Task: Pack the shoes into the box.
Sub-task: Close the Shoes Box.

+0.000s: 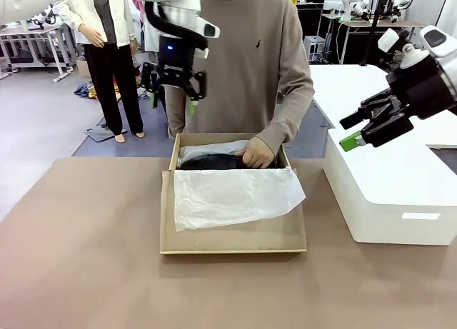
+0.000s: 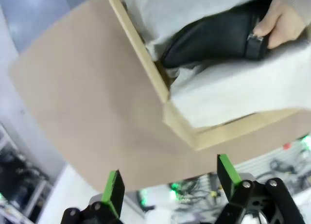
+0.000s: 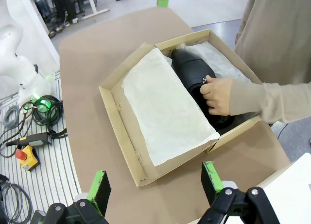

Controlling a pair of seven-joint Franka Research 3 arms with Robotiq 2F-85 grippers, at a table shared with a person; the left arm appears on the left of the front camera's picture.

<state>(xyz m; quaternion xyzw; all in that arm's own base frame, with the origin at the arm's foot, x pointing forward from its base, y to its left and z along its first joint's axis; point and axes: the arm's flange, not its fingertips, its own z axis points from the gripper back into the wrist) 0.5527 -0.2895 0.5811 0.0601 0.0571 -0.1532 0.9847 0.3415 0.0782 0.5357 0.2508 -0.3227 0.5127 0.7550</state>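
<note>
Tan box (image 1: pixel 235 240) edges, broad brown tabletop (image 1: pixel 82 261) around

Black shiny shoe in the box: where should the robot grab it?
Probably from straight above, pinching across the free rounded end of the glossy black leather shoe, away from the person's hand. The tan cardboard box walls block sideways approaches.

The left hand (image 1: pixel 172 100), upper left of the frame, is black with green pads and a small blue light, under a white arm. The right hand (image 1: pixel 348 130), at the right edge, is black and green-tipped on a white-and-black wrist. The person (image 1: pixel 250 58) wears a taupe long-sleeved sweater (image 1: pixel 285 122) with a small dark chest emblem.
</note>
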